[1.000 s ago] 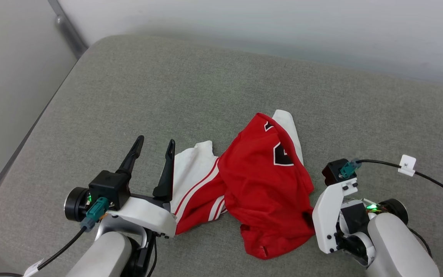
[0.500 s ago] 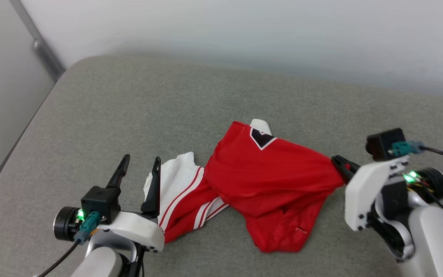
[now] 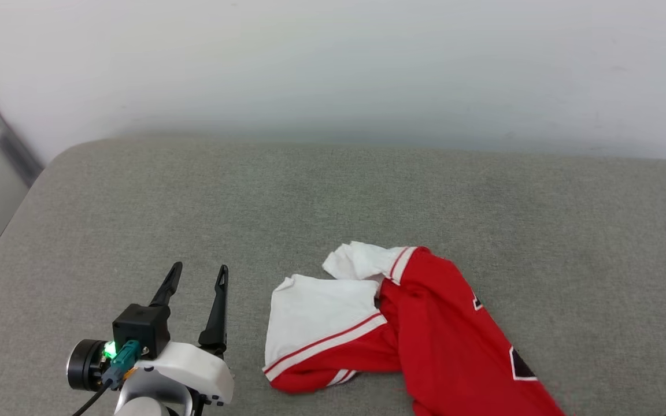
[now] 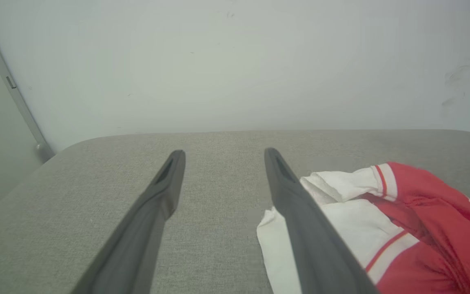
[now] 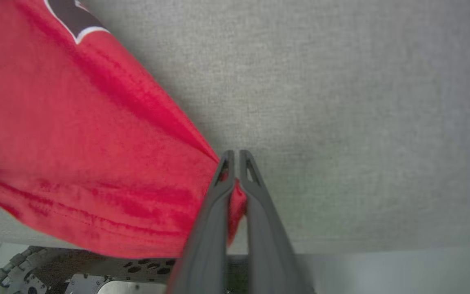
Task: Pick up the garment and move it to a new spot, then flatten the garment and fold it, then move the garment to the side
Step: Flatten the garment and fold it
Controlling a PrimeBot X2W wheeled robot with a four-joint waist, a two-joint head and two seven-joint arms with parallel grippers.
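Garment (image 3: 425, 329) on grey cushion (image 3: 240, 196), white wall (image 3: 333, 69) behind.
My right gripper (image 5: 236, 153) pinches its red fabric; left gripper (image 3: 200, 266) spread wide, empty.

Fig.: the shirt (image 3: 425, 323) lies on the cushion (image 3: 310, 196), near-right part of head view, running off the lower-right edge, sleeves at its left end. L gripper (image 3: 200, 267) sits near left, beside the sleeves w/o touching, bare cushion betw. its jaws. Wall (image 3: 333, 69) stands behind cushion's far edge. R wrist view: R gripper (image 5: 236, 154) near cushion's edge, shirt edge pinched betw. its jaws, rest of cloth spreading to that view's left.
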